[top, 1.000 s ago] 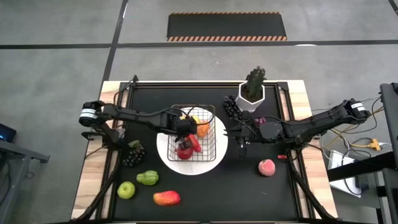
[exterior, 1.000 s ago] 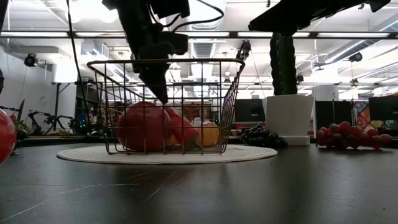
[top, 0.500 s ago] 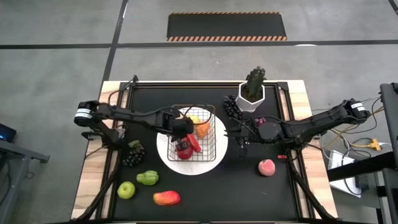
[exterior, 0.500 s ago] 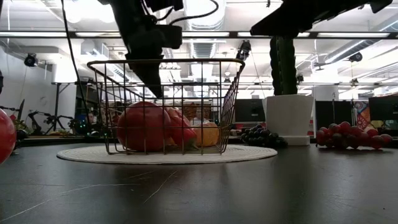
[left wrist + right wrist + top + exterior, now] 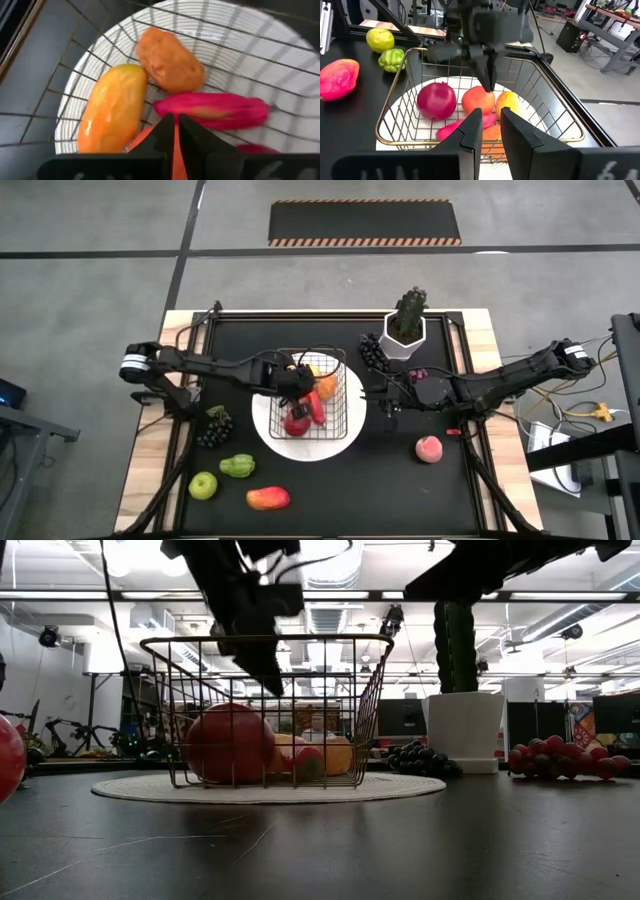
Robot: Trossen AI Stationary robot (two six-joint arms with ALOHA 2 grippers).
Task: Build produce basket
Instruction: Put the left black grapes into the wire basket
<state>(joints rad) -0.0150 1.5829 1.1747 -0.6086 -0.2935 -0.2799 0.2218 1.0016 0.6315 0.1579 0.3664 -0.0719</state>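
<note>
Peach (image 5: pixel 429 449) lies just near-right of the right gripper (image 5: pixel 388 413), fingers slightly parted; left gripper (image 5: pixel 296 376), closed and empty, hangs over the basket (image 5: pixel 340 420)

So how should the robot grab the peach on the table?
The peach sits alone on the black mat, with bare space all around it. It's round, so I'd probably come straight down from above and close the fingers across its widest middle. The right gripper is the nearer one.

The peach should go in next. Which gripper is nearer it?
Right. The right gripper hangs just beside the peach; the left gripper is over the basket, well away.
</note>
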